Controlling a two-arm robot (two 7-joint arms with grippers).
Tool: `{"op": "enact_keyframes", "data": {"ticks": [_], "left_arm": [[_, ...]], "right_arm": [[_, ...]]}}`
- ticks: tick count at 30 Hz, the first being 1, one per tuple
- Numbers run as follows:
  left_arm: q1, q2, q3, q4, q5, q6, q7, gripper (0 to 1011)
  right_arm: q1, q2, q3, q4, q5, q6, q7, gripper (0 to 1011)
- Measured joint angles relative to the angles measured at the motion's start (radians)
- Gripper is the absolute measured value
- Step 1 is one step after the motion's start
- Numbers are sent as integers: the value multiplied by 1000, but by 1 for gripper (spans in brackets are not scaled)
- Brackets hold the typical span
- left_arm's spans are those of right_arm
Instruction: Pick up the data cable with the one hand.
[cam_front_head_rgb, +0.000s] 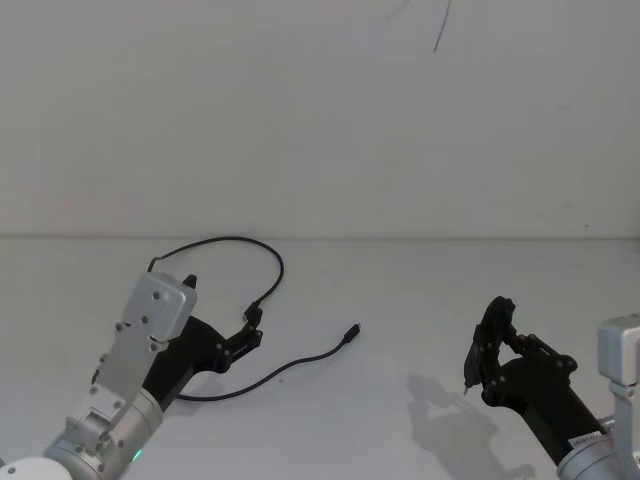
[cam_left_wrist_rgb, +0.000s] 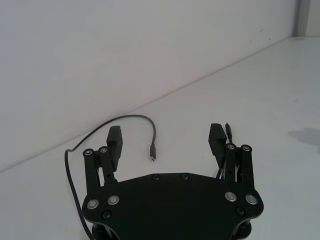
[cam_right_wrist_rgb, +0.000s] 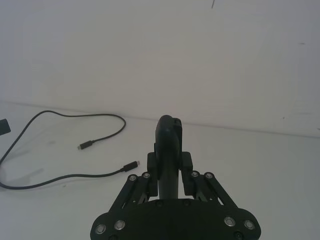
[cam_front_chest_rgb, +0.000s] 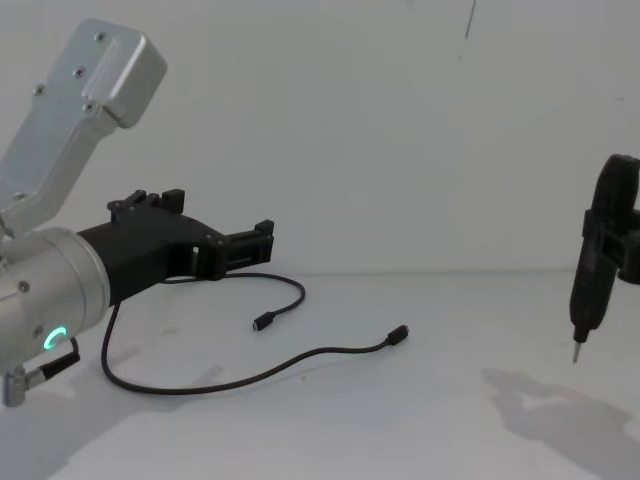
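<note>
The data cable is a thin black cord lying in a loose curve on the white table, with a small plug at each end. My left gripper hovers over the cable's left part, open, with nothing between its fingers. In the left wrist view one plug lies on the table beyond the jaws. My right gripper is off to the right, clear of the cable, shut on a slim black pen-shaped tool with a metal tip.
The white table meets a plain white wall just behind the cable. Open tabletop separates the cable's right plug from the right gripper. A thin dark line marks the wall high up.
</note>
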Motion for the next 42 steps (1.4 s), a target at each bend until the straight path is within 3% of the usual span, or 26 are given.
{"op": "enact_keyframes", "data": {"ticks": [42], "left_arm": [[0, 0, 0, 0, 0, 0, 0, 1002]], "right_arm": [[0, 0, 0, 0, 0, 0, 0, 269]]}}
